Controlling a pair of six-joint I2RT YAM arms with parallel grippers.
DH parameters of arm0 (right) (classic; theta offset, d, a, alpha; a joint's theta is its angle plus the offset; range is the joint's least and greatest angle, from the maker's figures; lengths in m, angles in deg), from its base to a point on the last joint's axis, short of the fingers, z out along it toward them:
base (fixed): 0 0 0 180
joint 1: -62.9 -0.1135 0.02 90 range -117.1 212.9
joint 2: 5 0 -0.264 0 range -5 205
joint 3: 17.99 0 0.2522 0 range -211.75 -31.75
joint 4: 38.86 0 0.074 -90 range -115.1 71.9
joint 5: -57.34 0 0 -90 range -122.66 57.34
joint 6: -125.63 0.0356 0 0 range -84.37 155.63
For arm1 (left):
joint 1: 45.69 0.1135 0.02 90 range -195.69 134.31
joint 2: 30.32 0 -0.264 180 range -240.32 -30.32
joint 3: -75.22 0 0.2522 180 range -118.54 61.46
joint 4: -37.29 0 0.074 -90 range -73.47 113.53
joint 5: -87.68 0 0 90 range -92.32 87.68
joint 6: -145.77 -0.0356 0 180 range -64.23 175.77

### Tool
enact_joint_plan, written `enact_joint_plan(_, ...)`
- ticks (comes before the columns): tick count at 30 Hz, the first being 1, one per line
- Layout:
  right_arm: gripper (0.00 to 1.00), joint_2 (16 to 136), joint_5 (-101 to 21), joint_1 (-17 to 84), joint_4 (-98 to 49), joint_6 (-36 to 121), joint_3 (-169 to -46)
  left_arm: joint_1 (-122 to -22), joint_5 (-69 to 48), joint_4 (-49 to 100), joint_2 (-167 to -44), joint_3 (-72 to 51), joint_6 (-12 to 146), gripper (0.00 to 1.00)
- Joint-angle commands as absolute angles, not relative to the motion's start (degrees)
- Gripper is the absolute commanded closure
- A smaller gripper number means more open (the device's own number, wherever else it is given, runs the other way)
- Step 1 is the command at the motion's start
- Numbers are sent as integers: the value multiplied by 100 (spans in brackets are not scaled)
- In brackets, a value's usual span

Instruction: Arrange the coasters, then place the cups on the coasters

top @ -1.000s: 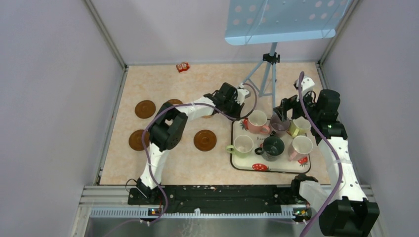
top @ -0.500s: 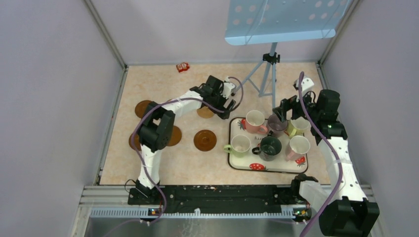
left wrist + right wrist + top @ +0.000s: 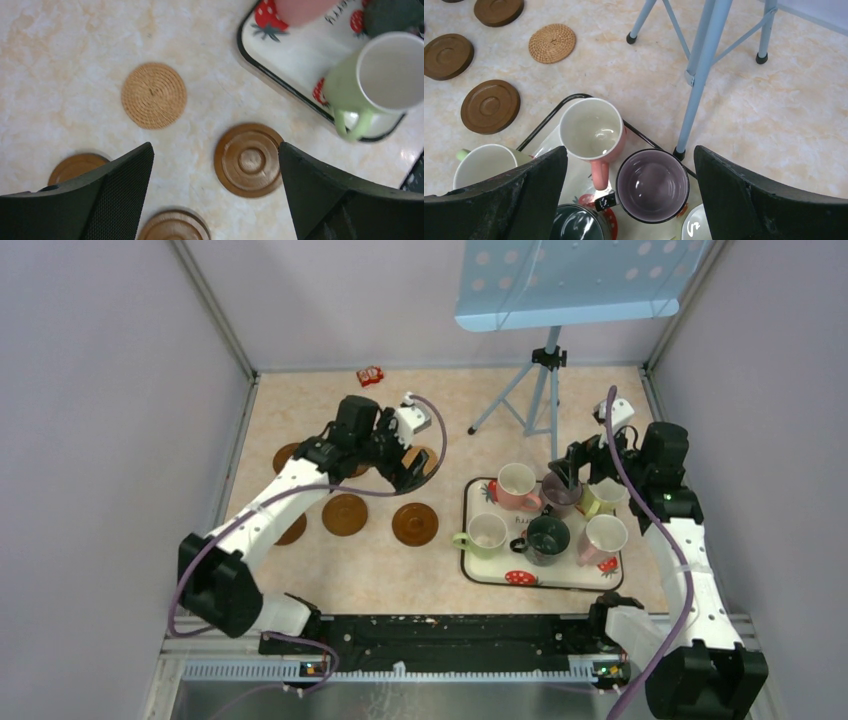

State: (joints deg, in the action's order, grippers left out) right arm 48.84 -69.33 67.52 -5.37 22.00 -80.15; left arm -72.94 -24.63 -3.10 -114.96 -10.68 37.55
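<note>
Currently the tray (image 3: pixel 565 573) holds six cups (image 3: pixel 517 483) (all upright).

I count six cups (image 3: pixel 487 533) on the one strawberry tray (image 3: pixel 565 572) — two pink, two light green, one dark green, one mauve. Left of the tray, six coasters (image 3: pixel 414 524) show — five dark, one woven tan.

The worktop (image 3: pixel 350 580) is cream with peach marbling. The brown coasters (image 3: pixel 249 160) carry ring grooves; the tan coaster (image 3: pixel 154 95) is woven in a spiral. The tray (image 3: pixel 300 55) is white, black-rimmed and strawberry-printed. On it stand a pink cup (image 3: pixel 593 131), a mauve cup (image 3: pixel 652 186), a dark green cup (image 3: pixel 551 536), a yellow-green cup (image 3: pixel 372 82) and a pale pink cup (image 3: pixel 610 537). The stand (image 3: pixel 704 60) is light blue.
</note>
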Motion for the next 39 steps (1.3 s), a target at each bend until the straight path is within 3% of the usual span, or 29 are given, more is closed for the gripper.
enact_joint_plan(1,5,4752,-7201,6747,-695,2292,-8094,-7363,-2638,-589,-10809,-296,3260,1)
enact_joint_plan(6,5,4785,-7192,6747,-702,2282,-8066,-7395,-3267,-2363,-11266,-844,2868,1)
enact_joint_plan(9,5,4809,-7151,6747,-707,2246,-8053,-7853,-3331,-2348,-11045,-609,2727,1)
enact_joint_plan(14,5,4885,-7151,6747,-699,2244,-8075,-9013,-2275,-1896,-11050,-391,2853,1)
enact_joint_plan(22,5,4850,-7039,6747,-696,2174,-8062,-9744,-1982,-1399,-11821,-636,3402,8)
enact_joint_plan(25,5,4849,-6997,6747,-702,2180,-8071,-9971,-1799,-1148,-12087,-653,3515,14)
enact_joint_plan(29,5,4828,-6926,6747,-701,2208,-8079,-10128,-1593,-1044,-12482,-820,3626,31)
enact_joint_plan(34,5,4792,-6883,6747,-725,2226,-8081,-10173,-1510,-708,-12692,-904,3852,43)
enact_joint_plan(39,5,4787,-6758,6747,-748,2454,-8186,-10170,-1770,-431,-12784,-803,3973,60)
